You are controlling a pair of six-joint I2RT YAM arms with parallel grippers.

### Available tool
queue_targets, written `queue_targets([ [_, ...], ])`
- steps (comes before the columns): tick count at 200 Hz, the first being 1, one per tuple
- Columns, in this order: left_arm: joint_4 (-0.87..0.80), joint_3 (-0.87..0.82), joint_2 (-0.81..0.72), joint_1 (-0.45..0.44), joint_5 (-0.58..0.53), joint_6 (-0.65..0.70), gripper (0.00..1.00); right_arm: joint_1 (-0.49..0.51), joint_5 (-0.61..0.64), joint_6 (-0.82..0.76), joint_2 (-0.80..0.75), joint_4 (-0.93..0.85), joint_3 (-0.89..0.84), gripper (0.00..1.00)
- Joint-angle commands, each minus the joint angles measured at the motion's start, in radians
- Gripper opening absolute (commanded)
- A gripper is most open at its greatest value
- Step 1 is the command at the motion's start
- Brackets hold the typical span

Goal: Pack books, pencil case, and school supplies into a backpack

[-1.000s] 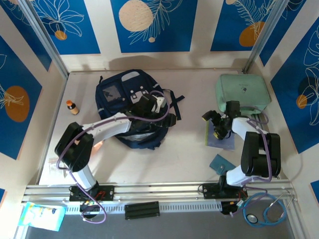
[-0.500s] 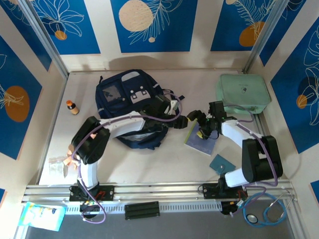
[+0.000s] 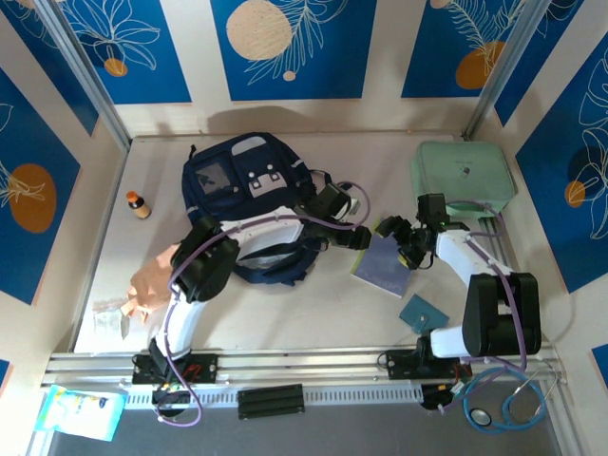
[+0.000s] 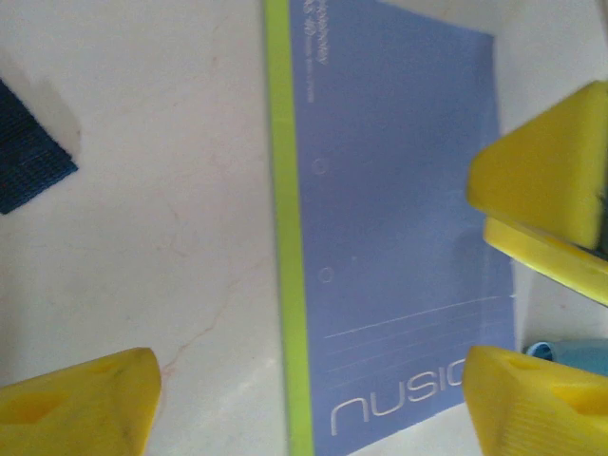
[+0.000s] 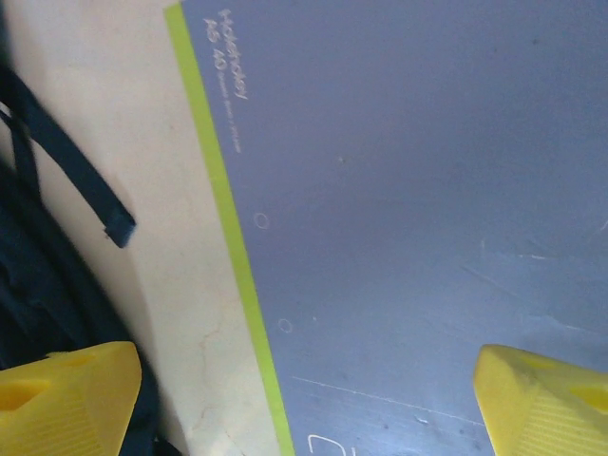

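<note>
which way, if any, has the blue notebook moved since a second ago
Yes. The notebook has slid left in the top view, away from the mint case and toward the backpack.

Looks like a robot lab test booth tbh. Pale table (image 3: 285, 313) boxed in by blue leaf-print wall panels (image 3: 285, 47) at 12 o'clock, with a metal mounting rail (image 3: 313, 359) bolted along 6.

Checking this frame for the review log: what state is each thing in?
backpack: lying flat, front pocket up; zip unclear.
notebook: closed, flat on table.
teal booklet: closed, lying flat.
mint-green case: lying flat, looks closed.
orange-capped bottle: upright, capped.
left tool: open, over notebook.
right tool: open, over notebook.
</note>
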Motion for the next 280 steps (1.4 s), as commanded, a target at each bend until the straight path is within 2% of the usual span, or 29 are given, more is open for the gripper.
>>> queue_targets([
  [1, -0.093, 0.058, 0.052, -0.013, -0.026, 0.004, 0.77, 0.000, -0.018, -0.029, 0.028, -0.037, -0.004, 0.91],
  [29, -0.118, 0.110, 0.107, -0.026, 0.040, 0.012, 0.66, -0.007, 0.019, -0.014, 0.023, -0.057, -0.014, 0.91],
  [79, -0.104, 0.136, 0.153, -0.051, 0.066, -0.003, 0.63, -0.033, 0.075, 0.012, -0.050, -0.062, -0.068, 0.91],
  [154, -0.109, 0.171, 0.220, -0.056, 0.104, -0.021, 0.57, -0.051, -0.050, 0.031, 0.049, 0.014, -0.083, 0.89],
  [188, -0.122, 0.187, 0.243, -0.056, 0.120, -0.027, 0.50, -0.052, -0.064, 0.035, 0.058, 0.028, -0.086, 0.89],
  [219, -0.088, 0.187, 0.219, -0.055, 0.193, -0.056, 0.46, -0.053, -0.073, 0.041, 0.060, 0.039, -0.093, 0.89],
  [251, -0.038, 0.181, 0.131, -0.040, 0.247, -0.060, 0.39, -0.053, -0.084, 0.049, 0.065, 0.055, -0.098, 0.88],
  [280, 0.081, 0.104, 0.050, -0.027, 0.327, -0.105, 0.35, -0.051, -0.098, 0.050, 0.073, 0.068, -0.096, 0.88],
])
